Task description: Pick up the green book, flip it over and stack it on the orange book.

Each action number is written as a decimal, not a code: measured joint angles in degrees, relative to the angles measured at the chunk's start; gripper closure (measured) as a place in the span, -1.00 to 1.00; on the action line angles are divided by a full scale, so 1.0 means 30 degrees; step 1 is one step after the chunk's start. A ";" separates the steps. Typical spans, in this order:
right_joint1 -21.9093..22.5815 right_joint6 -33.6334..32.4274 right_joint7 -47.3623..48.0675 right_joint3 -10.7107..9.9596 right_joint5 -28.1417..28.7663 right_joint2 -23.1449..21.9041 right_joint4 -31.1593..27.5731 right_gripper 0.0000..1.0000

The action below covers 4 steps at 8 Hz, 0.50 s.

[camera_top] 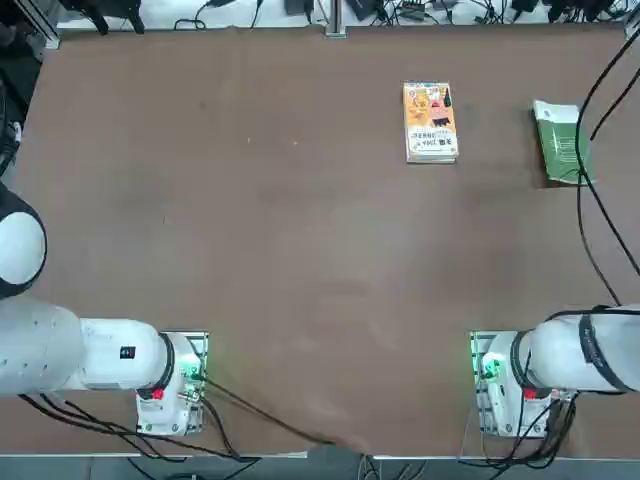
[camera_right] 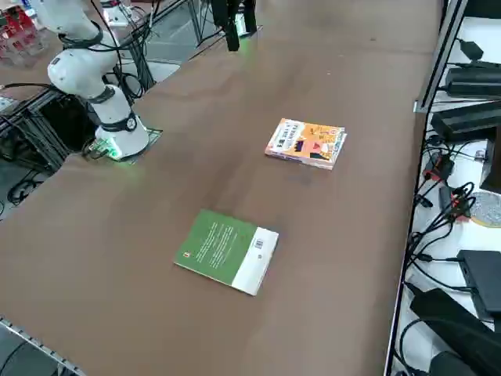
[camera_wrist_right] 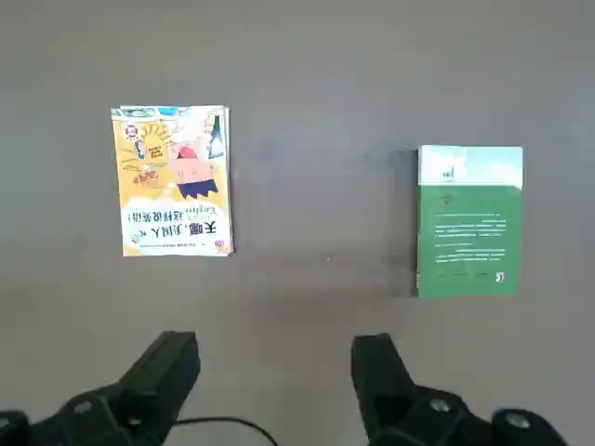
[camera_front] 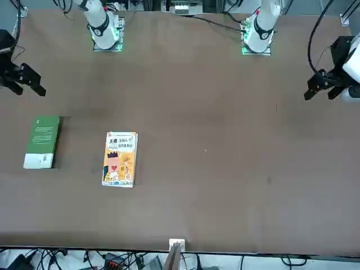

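Right end effector (camera_wrist_right: pixel 275 376): open — the two dark fingers (camera_wrist_right: pixel 160 367) stand apart with nothing between them, held high above the counter (camera_top: pixel 260 240) and looking straight down on both books. In the front view it shows at the picture's left edge (camera_front: pixel 27 82), clear of the counter surface.

Green book (camera_wrist_right: pixel 469 221): lies flat on the counter, below and ahead of the end effector, off towards one finger's side. The face turned up is mostly green with small text and a white band with a barcode at one short end. Nothing touches it. Also seen at (camera_top: pixel 561 142), (camera_front: pixel 43 142) and (camera_right: pixel 227 250).

Orange book (camera_wrist_right: pixel 173 179): lies flat too, cover up — a yellow-orange field with a cartoon figure, a blue strip at one end and a white band of text at the other. It sits below and ahead of the end effector towards the other finger's side. Also seen at (camera_top: pixel 430 121), (camera_front: pixel 120 158) and (camera_right: pixel 306 142).

Books to each other: side by side, roughly parallel, well apart with bare counter between them.

Cable (camera_top: pixel 590 190): a black line crossing over the green book's near end in the top view.
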 joint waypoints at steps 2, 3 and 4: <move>0.0000 0.0001 -0.0030 0.0001 -0.0001 0.0020 -0.0001 -1.00; 0.0014 -0.0010 -0.0030 0.0017 -0.0025 0.0156 -0.0021 -1.00; 0.0065 -0.0012 -0.0030 0.0106 -0.0491 0.0550 -0.0065 -1.00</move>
